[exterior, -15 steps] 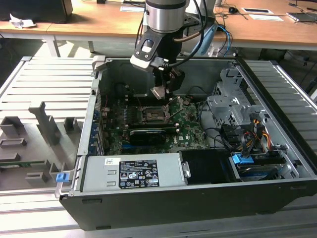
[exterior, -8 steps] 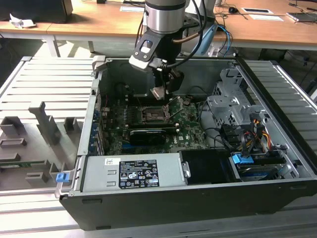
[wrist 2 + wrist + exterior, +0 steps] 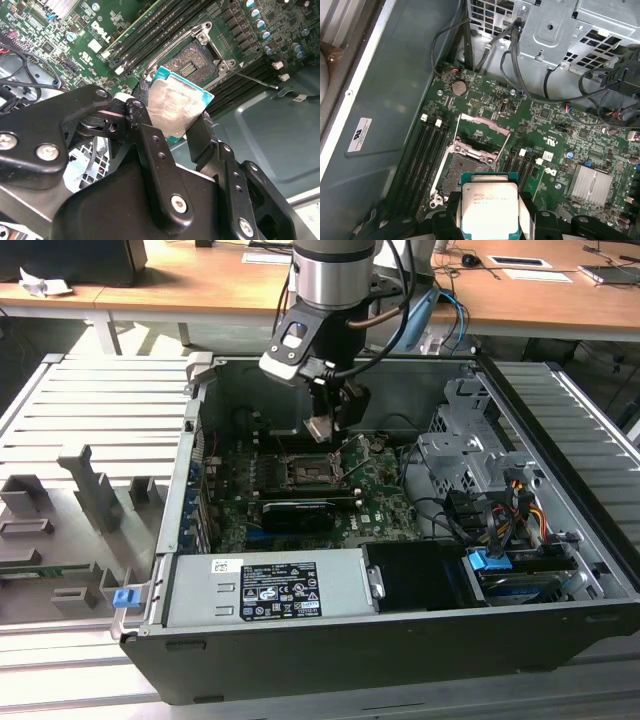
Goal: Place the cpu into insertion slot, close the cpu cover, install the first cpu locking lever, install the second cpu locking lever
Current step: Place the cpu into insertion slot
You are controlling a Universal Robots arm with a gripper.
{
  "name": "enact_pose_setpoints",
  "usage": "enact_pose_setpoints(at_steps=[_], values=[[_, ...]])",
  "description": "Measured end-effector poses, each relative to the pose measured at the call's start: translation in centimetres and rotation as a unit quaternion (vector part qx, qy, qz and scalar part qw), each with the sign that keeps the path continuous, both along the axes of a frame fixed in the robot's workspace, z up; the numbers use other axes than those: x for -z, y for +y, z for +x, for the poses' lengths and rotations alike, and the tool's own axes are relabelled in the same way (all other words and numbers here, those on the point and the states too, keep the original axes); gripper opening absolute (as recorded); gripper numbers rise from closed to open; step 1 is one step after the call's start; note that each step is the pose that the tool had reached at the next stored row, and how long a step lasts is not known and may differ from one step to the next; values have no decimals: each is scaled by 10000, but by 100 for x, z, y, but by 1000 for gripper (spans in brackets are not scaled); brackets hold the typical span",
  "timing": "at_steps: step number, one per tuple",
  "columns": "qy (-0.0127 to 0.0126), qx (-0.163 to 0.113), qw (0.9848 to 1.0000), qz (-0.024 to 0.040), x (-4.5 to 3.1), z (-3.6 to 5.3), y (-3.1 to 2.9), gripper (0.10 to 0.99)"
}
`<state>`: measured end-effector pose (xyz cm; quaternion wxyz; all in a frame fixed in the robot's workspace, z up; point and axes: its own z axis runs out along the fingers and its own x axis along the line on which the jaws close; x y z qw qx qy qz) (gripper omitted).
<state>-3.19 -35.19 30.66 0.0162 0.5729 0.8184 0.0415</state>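
- Exterior view: gripper point(image 3: 328, 430) hangs inside the open computer case point(image 3: 400, 640), above the motherboard point(image 3: 380, 500).
- Gripper is clenched on the cpu point(image 3: 320, 428). In both wrist views I see the fingers point(image 3: 142, 112) point(image 3: 452, 212) pinching two opposite edges of the chip point(image 3: 177, 107) point(image 3: 489, 207), metal top facing the cameras.
- Cpu is in the air, clear of the board, not seated.
- Key relation: the insertion slot point(image 3: 305, 472) sits below the cpu and slightly off to one side. First wrist view puts the bare socket point(image 3: 465, 170) just beyond the chip's leading edge, so I judge they're not lined up yet.
- Cpu cover point(image 3: 481, 124) is flipped up on the socket's far side, away from the gripper, so the slot is open.
- One locking lever point(image 3: 252, 79) lies swung out from the socket point(image 3: 192, 60) in the second wrist view, unlatched.
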Motion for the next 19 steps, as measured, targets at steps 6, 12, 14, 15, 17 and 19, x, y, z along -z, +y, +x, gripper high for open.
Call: enact_pose_setpoints(at_steps=[6,12,14,15,17,19], values=[[0,44,10000,0,12,0,0,541],[0,88,10000,0,20,0,0,541],[0,103,9999,0,22,0,0,541],[0,116,9999,0,24,0,0,541],[0,130,9999,0,27,0,0,541],[0,151,9999,0,31,0,0,541]])
